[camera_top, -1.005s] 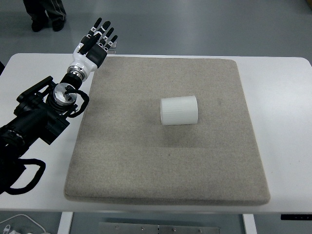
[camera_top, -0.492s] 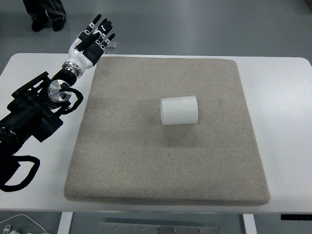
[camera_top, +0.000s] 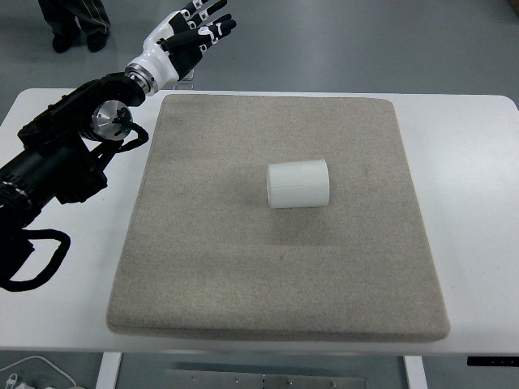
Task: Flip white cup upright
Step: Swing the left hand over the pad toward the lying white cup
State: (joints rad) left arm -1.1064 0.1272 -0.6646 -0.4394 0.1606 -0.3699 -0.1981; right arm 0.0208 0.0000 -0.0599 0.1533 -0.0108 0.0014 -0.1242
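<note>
The white cup is seen lying on its side near the middle of the grey mat, which is spread over the white desk. Its long axis is laid left to right across the picture. Which end is the open one cannot be told. The left hand is held up at the upper left of the frame, past the desk's far edge, with its fingers spread and nothing held. The cup is found well apart from it, toward the lower right. No right hand is seen.
</note>
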